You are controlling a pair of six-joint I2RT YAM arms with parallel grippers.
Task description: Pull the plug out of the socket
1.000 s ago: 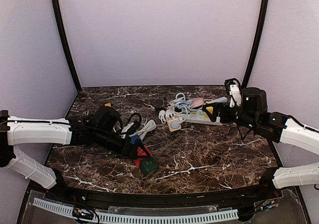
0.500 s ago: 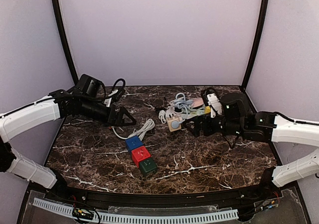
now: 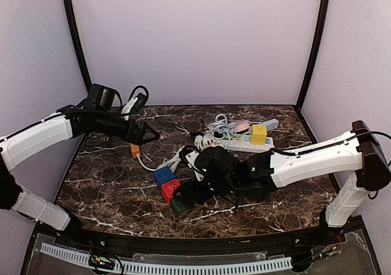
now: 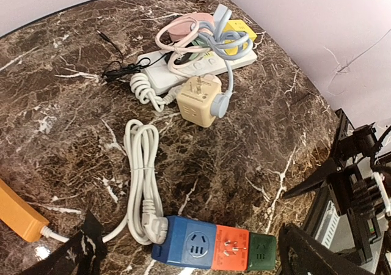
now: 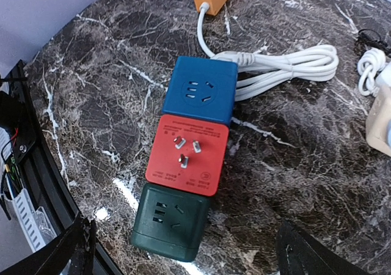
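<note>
A row of three joined cube sockets lies on the marble: blue (image 5: 201, 91), red (image 5: 188, 156) with three bare prongs facing up, and green (image 5: 171, 223). A white plug (image 4: 153, 229) sits in the blue cube's side, and its coiled white cord (image 4: 142, 165) runs to an orange box (image 4: 18, 211). My right gripper (image 5: 183, 229) is open and hovers above the green and red cubes, touching nothing; in the top view it (image 3: 186, 195) is right over the row. My left gripper (image 3: 146, 135) is open and empty, raised at the back left and looking down on the cubes (image 4: 186, 241).
A white power strip (image 3: 247, 142) with a yellow cube (image 3: 259, 134) and pink and pale blue cables lies at the back centre. A beige cube adapter (image 4: 198, 101) with a pale blue plug stands in front of it. The table's front rail runs close below the green cube.
My right arm swung from the power strip at the right across to the centre, over the cubes. My left arm lifted away from the cubes to the back left.
</note>
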